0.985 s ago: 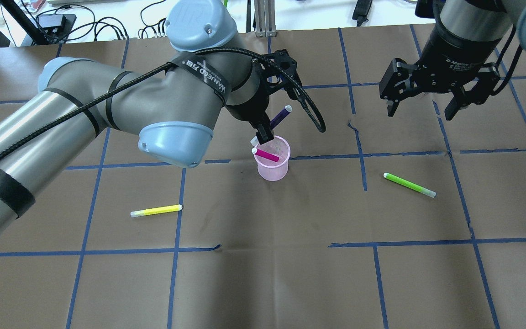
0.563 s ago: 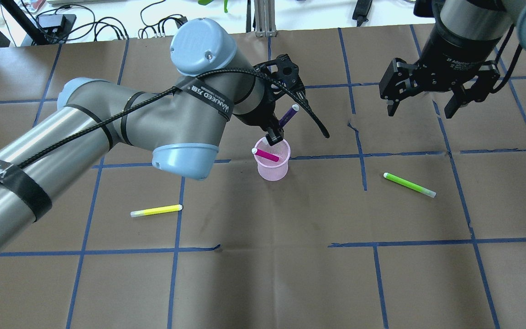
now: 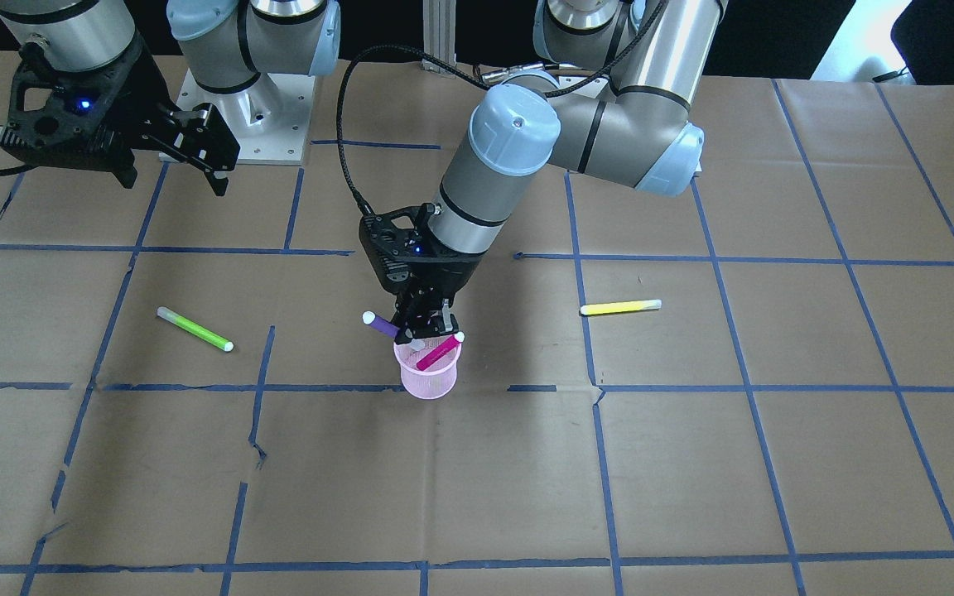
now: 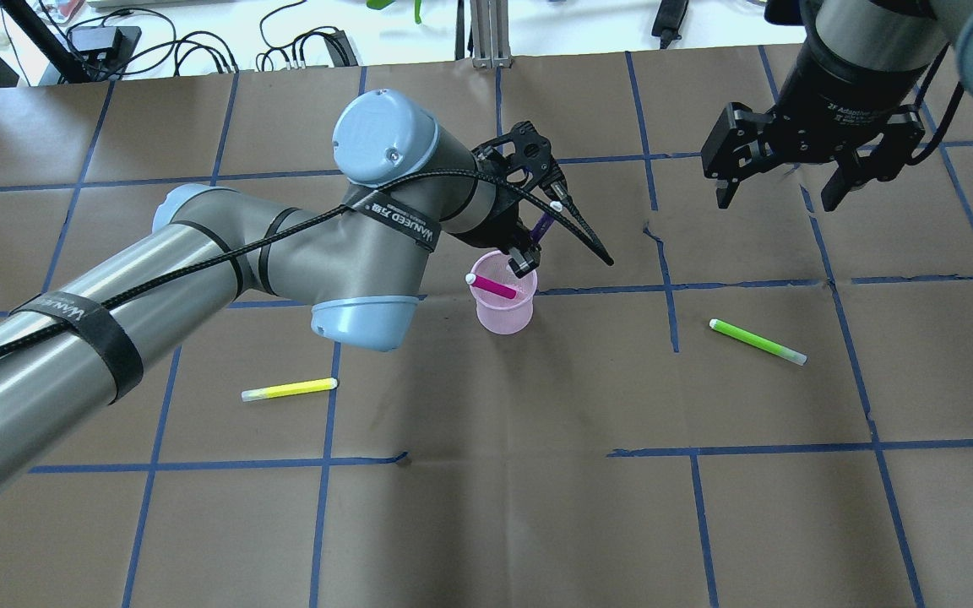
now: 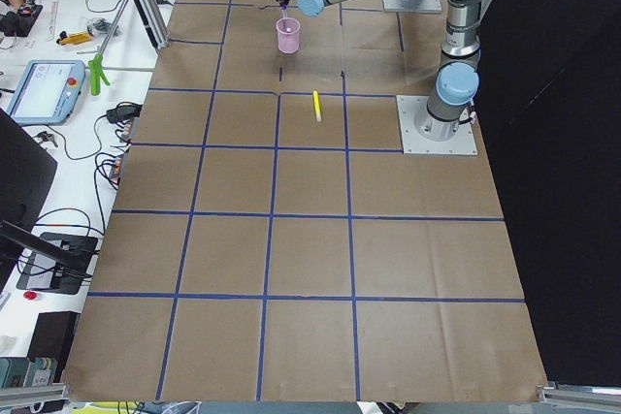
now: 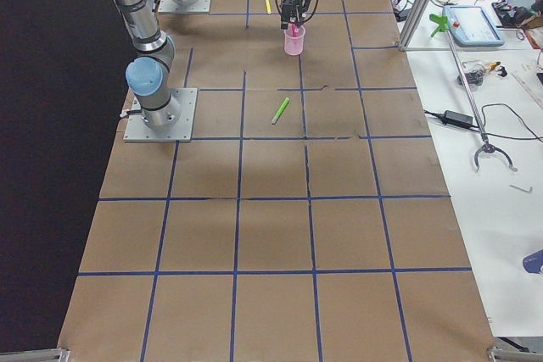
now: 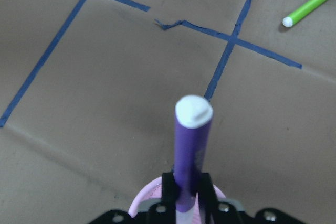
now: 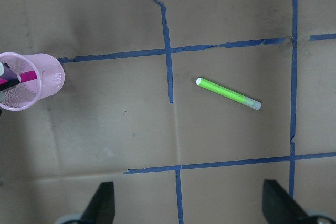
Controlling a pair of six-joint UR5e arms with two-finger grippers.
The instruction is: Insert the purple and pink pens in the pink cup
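The pink mesh cup (image 4: 503,308) stands mid-table; it also shows in the front view (image 3: 427,377) and the right wrist view (image 8: 31,85). A pink pen (image 4: 491,287) leans inside it, white cap up. My left gripper (image 4: 524,260) is shut on the purple pen (image 4: 544,224) and holds it tilted over the cup's far rim. In the left wrist view the purple pen (image 7: 190,145) sticks up from the shut fingers. My right gripper (image 4: 784,198) is open and empty, high at the back right.
A green pen (image 4: 757,341) lies right of the cup, also in the right wrist view (image 8: 228,94). A yellow pen (image 4: 289,389) lies to the front left. Blue tape lines cross the brown paper table cover (image 4: 486,507).
My left gripper has moved down and slightly right with the purple pen, still over the cup's far rim. The pen stands steeper. The right gripper barely moved.
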